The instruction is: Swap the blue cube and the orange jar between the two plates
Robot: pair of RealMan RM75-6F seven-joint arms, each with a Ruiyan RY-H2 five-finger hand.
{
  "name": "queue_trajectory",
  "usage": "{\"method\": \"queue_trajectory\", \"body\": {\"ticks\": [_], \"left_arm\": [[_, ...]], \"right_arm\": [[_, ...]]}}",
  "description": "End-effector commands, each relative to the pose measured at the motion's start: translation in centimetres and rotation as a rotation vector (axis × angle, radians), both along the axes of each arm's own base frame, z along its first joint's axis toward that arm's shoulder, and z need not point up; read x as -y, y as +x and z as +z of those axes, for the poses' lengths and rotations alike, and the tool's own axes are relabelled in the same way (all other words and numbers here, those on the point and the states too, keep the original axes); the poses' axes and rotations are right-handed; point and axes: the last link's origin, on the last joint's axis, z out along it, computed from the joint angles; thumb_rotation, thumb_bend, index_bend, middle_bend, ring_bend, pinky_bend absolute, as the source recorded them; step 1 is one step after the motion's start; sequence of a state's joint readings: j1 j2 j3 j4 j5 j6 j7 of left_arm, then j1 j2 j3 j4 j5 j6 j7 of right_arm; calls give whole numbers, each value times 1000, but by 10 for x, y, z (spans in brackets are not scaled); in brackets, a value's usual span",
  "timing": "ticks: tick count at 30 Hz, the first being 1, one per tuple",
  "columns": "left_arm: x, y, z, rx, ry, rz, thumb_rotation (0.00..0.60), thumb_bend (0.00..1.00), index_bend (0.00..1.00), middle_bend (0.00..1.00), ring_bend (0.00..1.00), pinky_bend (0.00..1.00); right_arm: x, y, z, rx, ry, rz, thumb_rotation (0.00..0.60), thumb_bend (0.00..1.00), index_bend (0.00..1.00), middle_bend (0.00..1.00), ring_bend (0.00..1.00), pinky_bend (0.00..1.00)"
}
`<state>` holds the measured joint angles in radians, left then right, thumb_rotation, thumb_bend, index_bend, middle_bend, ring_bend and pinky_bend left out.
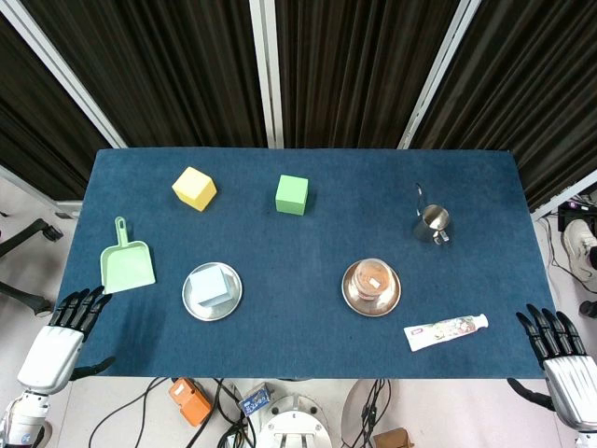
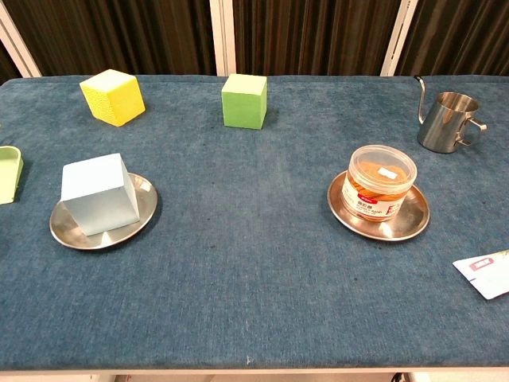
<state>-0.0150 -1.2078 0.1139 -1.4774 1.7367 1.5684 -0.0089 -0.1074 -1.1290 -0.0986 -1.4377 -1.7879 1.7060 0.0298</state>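
Note:
A pale blue cube [image 1: 212,284] [image 2: 99,193] sits on a silver plate [image 1: 191,303] [image 2: 67,231] left of centre. An orange jar [image 1: 372,278] [image 2: 380,182] with a clear lid stands on a copper-toned plate [image 1: 371,305] [image 2: 383,229] right of centre. My left hand [image 1: 65,333] hangs at the table's front left corner, fingers spread, holding nothing. My right hand [image 1: 561,352] hangs off the front right corner, fingers also apart and empty. Neither hand shows in the chest view.
A yellow cube [image 1: 194,188] [image 2: 112,96] and a green cube [image 1: 292,194] [image 2: 244,100] stand at the back. A green dustpan [image 1: 126,262] lies at the left, a steel pitcher [image 1: 433,222] [image 2: 445,119] at the right, a tube [image 1: 445,330] near the front right edge.

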Motion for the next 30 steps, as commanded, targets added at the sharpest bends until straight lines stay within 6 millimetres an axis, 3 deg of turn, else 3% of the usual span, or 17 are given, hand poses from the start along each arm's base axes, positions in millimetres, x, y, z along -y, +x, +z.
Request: {"method": "queue_trajectory", "body": {"ticks": [1,5,8,13,18,26,30], "left_arm": [[-1,2,-1,10,-2,-11,600,59,0,0,0,77],[-10,12,-11,76,-23,-63,600,62,0,0,0,84],[-27,30,-27,116,-79,-84,600,64,0,0,0,157],[-72,82,-64,167,-126,-138,600,64,0,0,3,176],[-99,123,-104,176,-154,-138,600,63,0,0,3,156],[-115,133,-142,38,-175,-20,600,57,7,4,21,144],[-118,129,-149,-5,-164,39,600,79,71,65,93,267]], "right_arm": [[0,0,0,1,-1,-3,568,175,0,0,0,0],[1,-1,1,3,-7,-9,569,175,0,0,0,0],[3,0,0,0,-3,-10,567,175,0,0,0,0],[8,0,-4,-8,16,-17,567,175,0,0,0,0],[12,-2,-1,-2,17,-44,568,175,0,0,0,0],[13,-5,5,15,5,-59,567,175,0,0,0,0],[11,-6,7,20,-1,-55,567,175,0,0,0,0]]}}
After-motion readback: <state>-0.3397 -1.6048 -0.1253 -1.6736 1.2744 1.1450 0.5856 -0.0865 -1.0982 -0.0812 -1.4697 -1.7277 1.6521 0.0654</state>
